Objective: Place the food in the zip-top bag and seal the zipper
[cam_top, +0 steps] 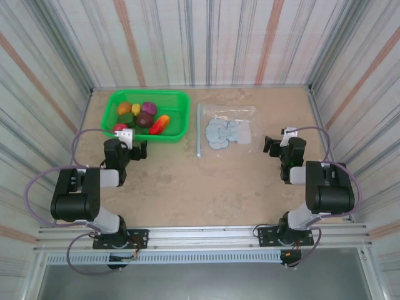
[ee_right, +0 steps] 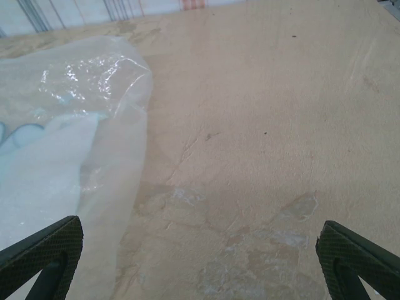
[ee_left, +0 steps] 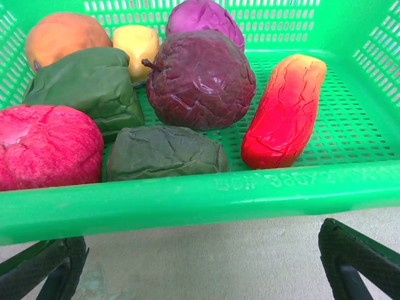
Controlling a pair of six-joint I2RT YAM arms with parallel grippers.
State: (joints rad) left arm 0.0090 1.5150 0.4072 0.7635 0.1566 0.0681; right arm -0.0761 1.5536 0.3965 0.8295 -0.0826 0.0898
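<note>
From above: food heaped in the left half of the green mesh basket at upper left of the frame. To the right of centre, well apart from the basket, zip-top bag lying flat on the tan table. Along the bag's left edge, zipper, a thin light-blue strip running up and down the frame, between basket and bag body.

Just below the basket's near rim, left gripper, released, jaws spread wide, empty. In the left wrist view, dark fingertips at the two bottom corners, bare table between them, and the basket's near wall straight across the lower middle of the frame — standing between claw and food. Behind that wall: red lumpy piece at left, dark green piece at centre, red-orange elongated piece at right, slanting up the frame. Further back, dark maroon piece with a short stem, touching the green piece to its left; along the top edge, orange piece, yellow piece and purple piece.

To the right of the bag in the overhead frame, near its right edge but apart from it, right gripper, likewise released and empty. In the right wrist view, its fingertips at the bottom corners; clear, crinkled plastic of the bag over the left part of the frame, reaching down beside the left fingertip — bare table across the centre and right
</note>
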